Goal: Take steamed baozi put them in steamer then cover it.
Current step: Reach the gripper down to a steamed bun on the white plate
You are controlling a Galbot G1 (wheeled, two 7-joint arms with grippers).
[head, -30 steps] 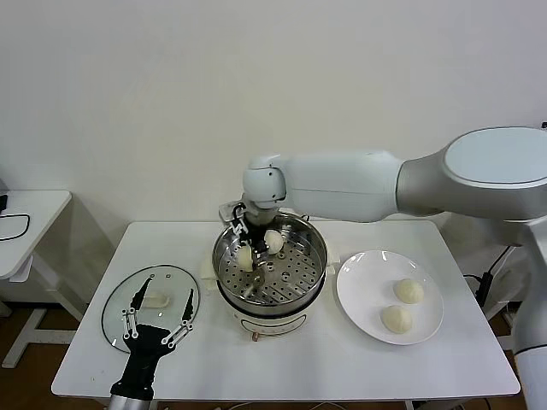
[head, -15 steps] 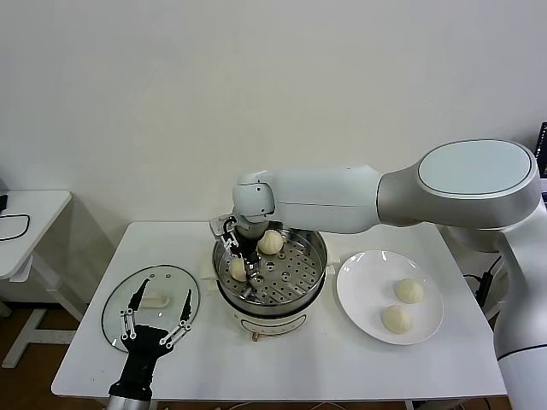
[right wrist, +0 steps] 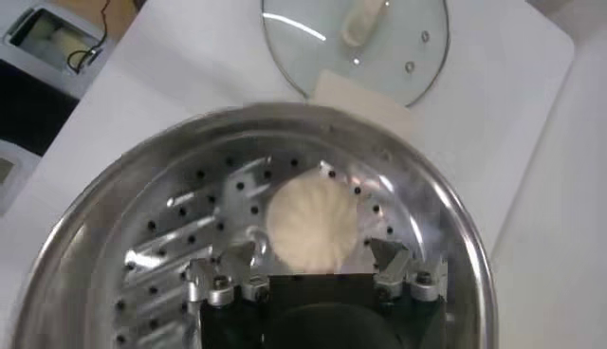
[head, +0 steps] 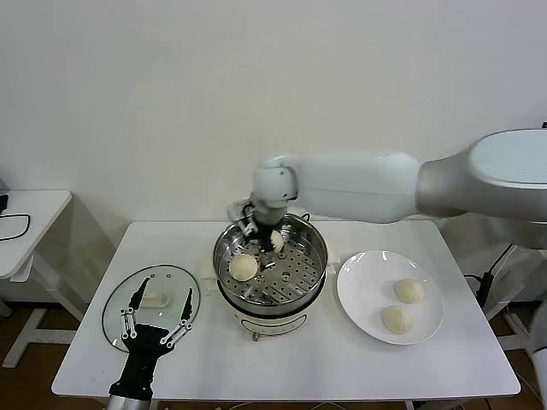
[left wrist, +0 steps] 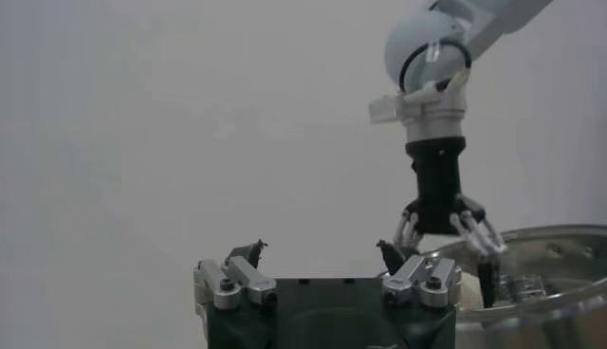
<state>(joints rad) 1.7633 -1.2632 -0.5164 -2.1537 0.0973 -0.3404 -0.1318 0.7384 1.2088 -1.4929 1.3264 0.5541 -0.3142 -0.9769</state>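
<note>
Steel steamer (head: 295, 256) and its base show no legible writing.

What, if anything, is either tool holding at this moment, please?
Nothing: the right tool is open above a baozi in the steamer; the left tool is open too.

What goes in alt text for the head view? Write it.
The right gripper hangs open over the steamer, where two baozi lie; two more sit on a white plate. The left gripper waits open by the glass cover on the table.
</note>
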